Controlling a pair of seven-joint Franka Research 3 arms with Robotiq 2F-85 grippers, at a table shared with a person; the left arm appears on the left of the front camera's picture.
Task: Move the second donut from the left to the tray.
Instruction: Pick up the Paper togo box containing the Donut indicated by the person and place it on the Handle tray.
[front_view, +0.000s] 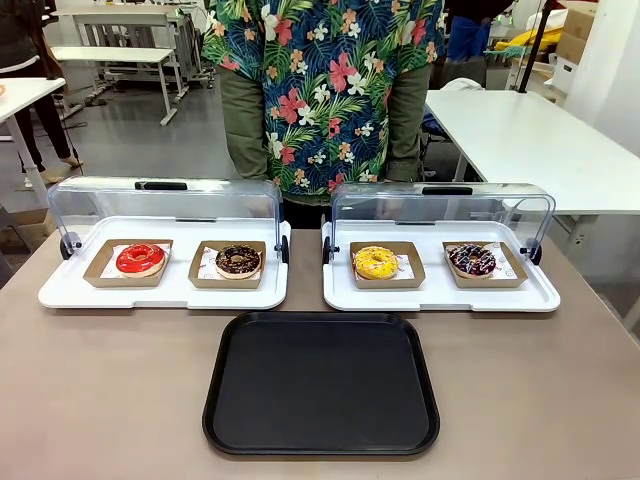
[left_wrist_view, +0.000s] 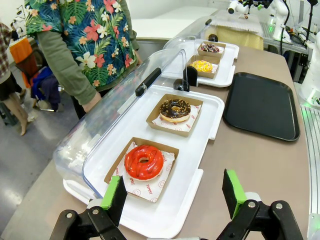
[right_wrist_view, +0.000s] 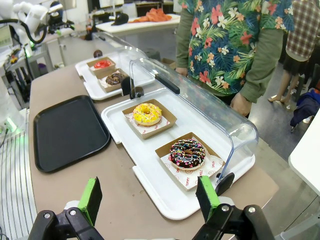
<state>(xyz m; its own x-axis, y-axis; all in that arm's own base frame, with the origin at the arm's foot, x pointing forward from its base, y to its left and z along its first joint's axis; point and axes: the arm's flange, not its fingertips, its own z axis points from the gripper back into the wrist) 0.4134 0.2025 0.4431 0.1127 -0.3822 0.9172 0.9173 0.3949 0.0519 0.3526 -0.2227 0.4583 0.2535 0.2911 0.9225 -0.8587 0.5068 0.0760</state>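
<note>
The second donut from the left (front_view: 238, 260) (left_wrist_view: 175, 109) (right_wrist_view: 114, 78) is a dark chocolate ring with light sprinkles in a small brown cardboard tray on the left white tray (front_view: 160, 295). The black tray (front_view: 322, 385) (left_wrist_view: 262, 105) (right_wrist_view: 67, 132) lies bare at the table's near middle. My left gripper (left_wrist_view: 175, 197) hovers open clear of the left white tray, away from the red-glazed donut (left_wrist_view: 144, 161). My right gripper (right_wrist_view: 150, 200) hangs open clear of the right white tray (right_wrist_view: 190, 200). Nothing sits between either pair of fingers.
A red donut (front_view: 140, 259) sits left of the chocolate one. The right white tray (front_view: 440, 295) holds a yellow donut (front_view: 376, 263) and a dark donut with coloured drizzle (front_view: 472, 260). Both clear lids (front_view: 165, 205) stand raised. A person in a flowered shirt (front_view: 330, 90) stands at the far side.
</note>
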